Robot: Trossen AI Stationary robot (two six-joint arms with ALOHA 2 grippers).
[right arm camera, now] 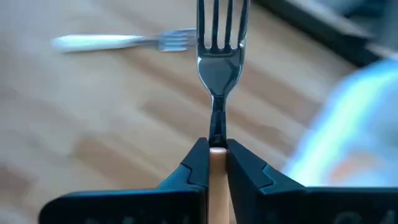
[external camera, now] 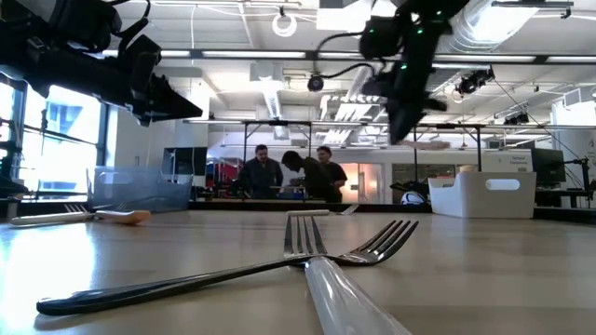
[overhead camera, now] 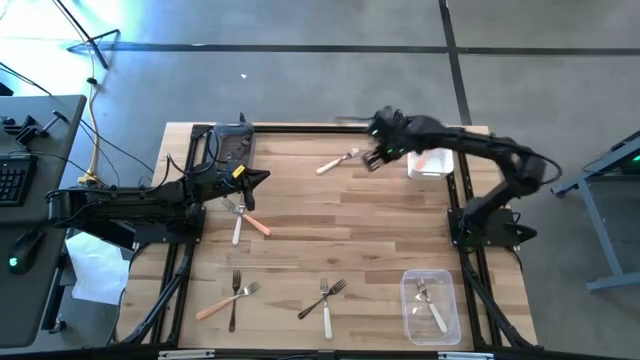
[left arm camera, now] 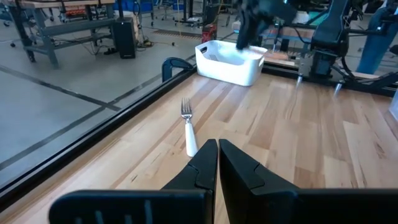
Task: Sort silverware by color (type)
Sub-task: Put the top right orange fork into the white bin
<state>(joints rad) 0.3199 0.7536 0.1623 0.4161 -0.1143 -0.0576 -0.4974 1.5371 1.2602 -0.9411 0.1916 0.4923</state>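
Observation:
My right gripper (overhead camera: 375,157) hangs above the table's far right part, beside the white bin (overhead camera: 430,162), and is shut on a fork with a salmon-orange handle (right arm camera: 218,68). A white-handled fork (overhead camera: 338,160) lies flat on the wood just left of it. More forks lie crossed in pairs at the middle left (overhead camera: 245,215), near left (overhead camera: 230,295) and near middle (overhead camera: 325,298). My left gripper (overhead camera: 255,178) hovers shut at the table's left, touching nothing. My right gripper pinches the fork's salmon-orange handle (right arm camera: 216,157) between its two fingers, right where it meets the metal neck. The fingers slant steeply down from above and lie along the fork. Neck and tines (right arm camera: 221,25) stick out past the fingertips, clear of the table.
The white bin holds orange pieces. A clear bin (overhead camera: 430,305) at the near right holds a white-handled fork. A dark bin (overhead camera: 232,145) stands at the far left. Bare wood lies in the table's middle. People (external camera: 289,175) stand in the room beyond the table.

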